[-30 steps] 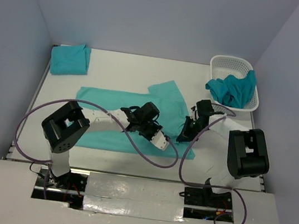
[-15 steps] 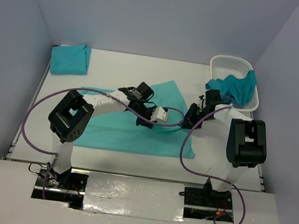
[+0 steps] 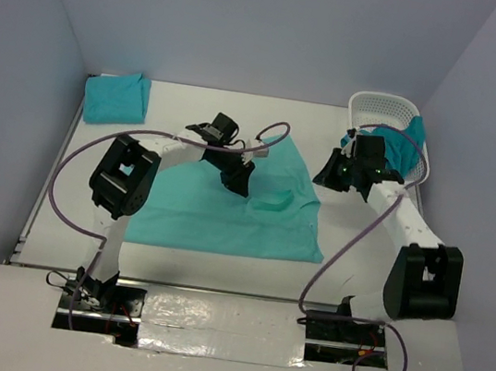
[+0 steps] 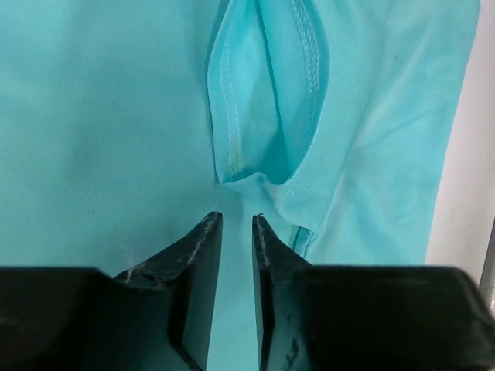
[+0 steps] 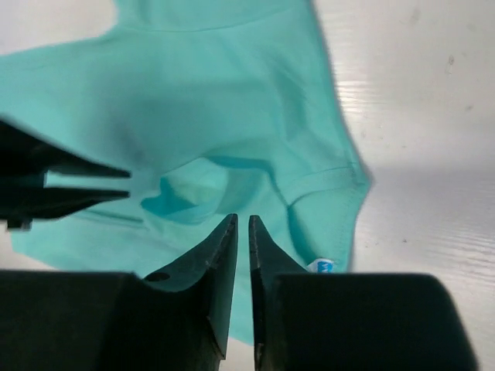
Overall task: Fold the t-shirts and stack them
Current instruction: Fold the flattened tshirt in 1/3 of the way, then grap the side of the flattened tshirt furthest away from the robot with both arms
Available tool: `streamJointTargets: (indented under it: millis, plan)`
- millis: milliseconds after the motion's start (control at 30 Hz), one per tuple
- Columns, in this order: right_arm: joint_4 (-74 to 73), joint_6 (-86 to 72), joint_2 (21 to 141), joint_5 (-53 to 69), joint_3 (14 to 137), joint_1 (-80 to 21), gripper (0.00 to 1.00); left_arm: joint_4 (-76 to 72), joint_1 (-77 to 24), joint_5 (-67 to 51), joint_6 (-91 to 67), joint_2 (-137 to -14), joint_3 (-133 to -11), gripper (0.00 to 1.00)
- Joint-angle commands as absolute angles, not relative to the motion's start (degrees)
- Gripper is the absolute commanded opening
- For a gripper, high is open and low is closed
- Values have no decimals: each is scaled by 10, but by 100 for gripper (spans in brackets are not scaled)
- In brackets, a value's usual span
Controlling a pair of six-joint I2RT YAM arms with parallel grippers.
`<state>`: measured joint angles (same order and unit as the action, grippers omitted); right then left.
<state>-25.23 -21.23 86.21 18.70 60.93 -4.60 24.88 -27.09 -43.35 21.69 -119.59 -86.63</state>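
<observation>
A teal t-shirt [image 3: 188,214] lies spread on the white table, with a raised wrinkle at its right side. My left gripper [image 3: 241,183] hovers over the shirt's upper middle. In the left wrist view [image 4: 232,220] its jaws stand almost together with nothing between them, just short of the open collar [image 4: 267,100]. My right gripper [image 3: 326,177] is above the shirt's right edge. In the right wrist view [image 5: 241,220] it is shut and empty over the shirt [image 5: 232,100], near a white label [image 5: 323,265].
A folded teal shirt [image 3: 116,98] lies at the back left corner. A white basket [image 3: 373,100] at the back right holds crumpled teal shirts [image 3: 403,148], close behind my right arm. Purple cables loop over the table.
Both grippers have moved toward the back of the table. The right arm has stretched out toward the basket. The shirt still lies spread out.
</observation>
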Motion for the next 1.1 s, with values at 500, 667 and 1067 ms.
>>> streamJointTargets:
  millis: [500, 667, 1067]
  plan:
    - [-263, -167, 847, 202, 551, -211, 0, 318, -148, -367, 192, -1055, -901, 45]
    - [-258, -169, 837, 193, 516, -221, 0, 341, -99, -317, 183, -1001, -860, 45]
    - [-298, -156, 1053, 164, 707, -233, 0, 335, 11, -216, 155, -911, -774, 43]
